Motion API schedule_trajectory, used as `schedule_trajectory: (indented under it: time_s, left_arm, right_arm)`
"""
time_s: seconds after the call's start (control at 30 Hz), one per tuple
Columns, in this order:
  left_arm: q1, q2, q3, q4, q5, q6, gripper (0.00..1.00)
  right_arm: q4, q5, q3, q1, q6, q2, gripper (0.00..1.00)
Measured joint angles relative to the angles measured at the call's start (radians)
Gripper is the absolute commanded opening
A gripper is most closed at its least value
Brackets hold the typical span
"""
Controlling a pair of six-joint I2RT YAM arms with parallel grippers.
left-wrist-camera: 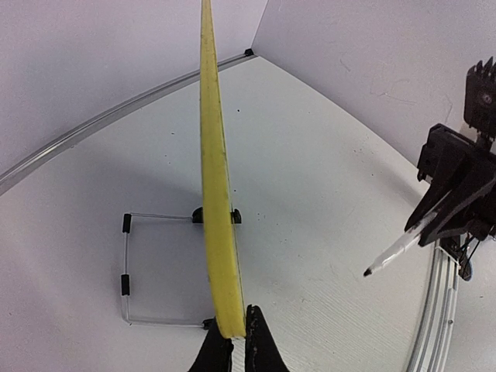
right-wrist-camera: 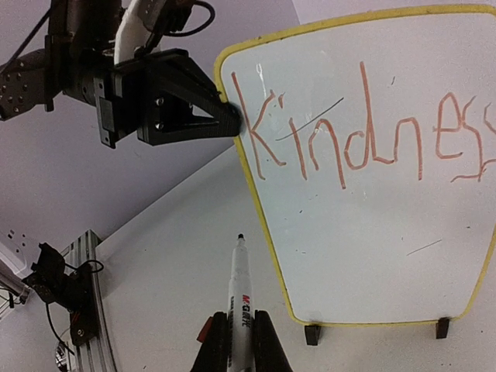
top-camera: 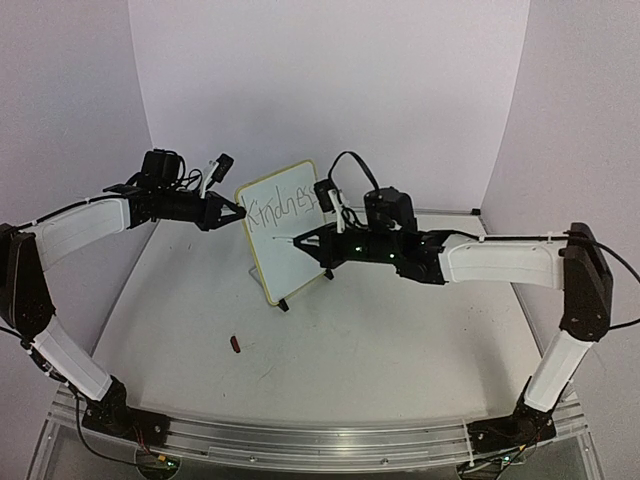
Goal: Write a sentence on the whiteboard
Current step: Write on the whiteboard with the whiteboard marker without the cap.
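The whiteboard stands tilted on the table, with a yellow frame and black feet. It shows edge-on in the left wrist view and face-on in the right wrist view. The sentence reads "Kindness" along the top line in thin reddish strokes, its last letter at the view's edge. My left gripper is shut on the board's left edge. My right gripper is shut on a white marker. The marker's tip is held apart from the board face, below the writing.
A small red cap lies on the table in front of the board. A wire stand props the board from behind. White walls enclose the table's back and sides. A metal rail runs along the near edge.
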Motion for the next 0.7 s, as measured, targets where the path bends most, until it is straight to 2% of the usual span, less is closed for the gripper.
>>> schedule_trajectory:
  time_s: [0.2, 0.7]
  left_arm:
    - [0.000, 0.000, 0.000, 0.000, 0.000, 0.000, 0.00]
    - [0.000, 0.000, 0.000, 0.000, 0.000, 0.000, 0.00]
  right_arm:
    - [-0.014, 0.015, 0.076, 0.026, -0.004, 0.115, 0.00]
    - [-0.041, 0.038, 0.196, 0.039, -0.004, 0.252, 0.00]
